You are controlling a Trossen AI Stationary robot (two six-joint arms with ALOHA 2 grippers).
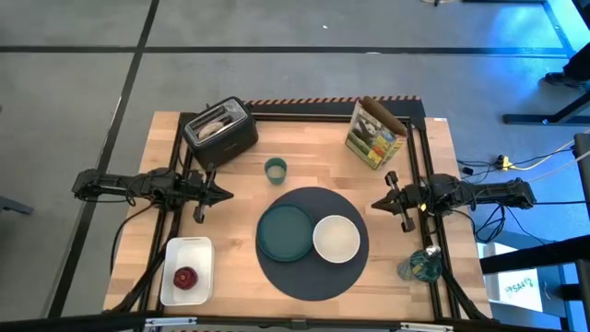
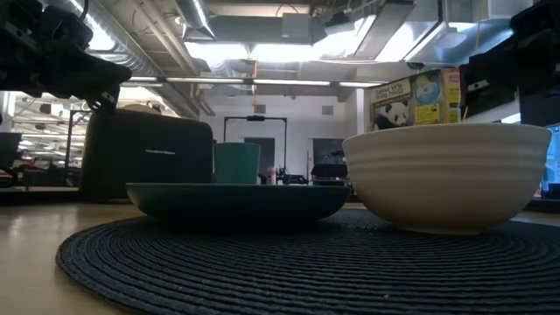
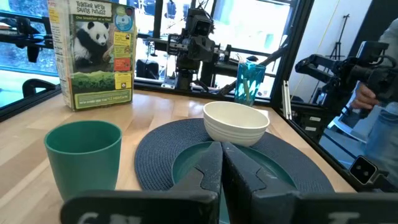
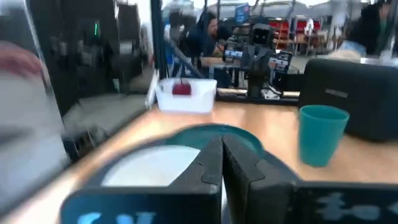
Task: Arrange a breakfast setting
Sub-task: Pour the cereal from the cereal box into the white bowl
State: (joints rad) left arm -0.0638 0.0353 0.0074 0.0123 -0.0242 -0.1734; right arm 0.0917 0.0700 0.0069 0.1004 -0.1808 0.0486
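A dark round mat [image 1: 312, 242] lies in the middle of the table near its front edge. On it sit a teal plate [image 1: 284, 231] and, to its right, a white bowl [image 1: 336, 239]. A small green cup [image 1: 275, 170] stands on the wood behind the mat. A red fruit [image 1: 185, 278] lies in a white tray [image 1: 187, 254] at the front left. A yellow cereal box [image 1: 374, 132] stands at the far right. My left gripper [image 1: 229, 195] hangs shut left of the mat, and my right gripper [image 1: 375, 202] hangs shut to its right. Both point level at the mat and hold nothing.
A black toaster [image 1: 221, 132] stands at the far left with something pale in its slot. A blue-green glass [image 1: 420, 266] stands at the front right corner. Black frame rails [image 1: 426, 166] run along the table's sides. A person [image 3: 373, 93] shows beyond the table's right side.
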